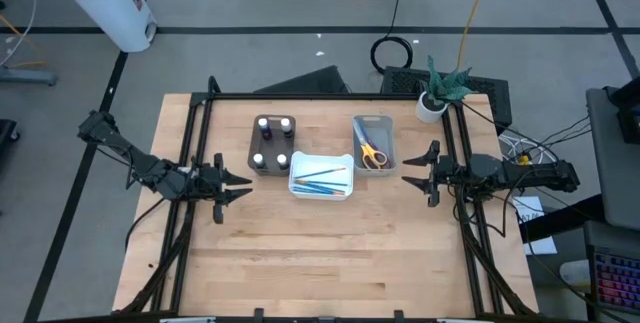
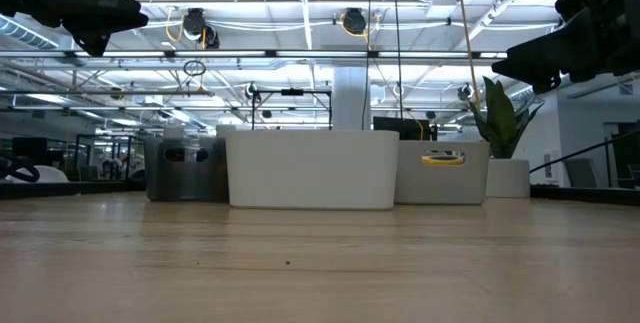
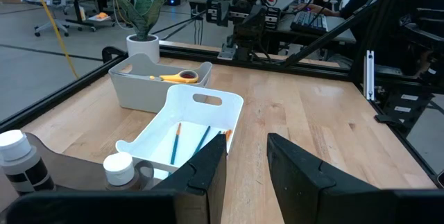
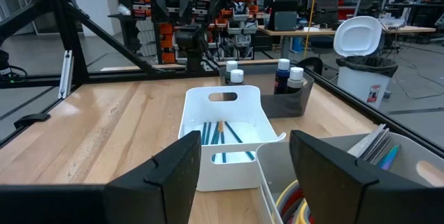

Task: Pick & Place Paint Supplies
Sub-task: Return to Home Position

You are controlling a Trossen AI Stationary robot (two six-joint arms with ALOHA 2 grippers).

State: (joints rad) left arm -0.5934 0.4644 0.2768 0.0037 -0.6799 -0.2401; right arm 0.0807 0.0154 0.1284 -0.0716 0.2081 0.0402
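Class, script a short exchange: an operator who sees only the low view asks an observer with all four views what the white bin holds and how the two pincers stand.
Operator: From table height I see only the white bin's wall. What lies inside?
Observer: Thin blue brushes lie in the white bin.
Operator: And the pincers? I see only dark arms at the top corners.
Observer: Both are open and hold nothing. The left pincer is left of the brown tray, and the right pincer is right of the grey tray.
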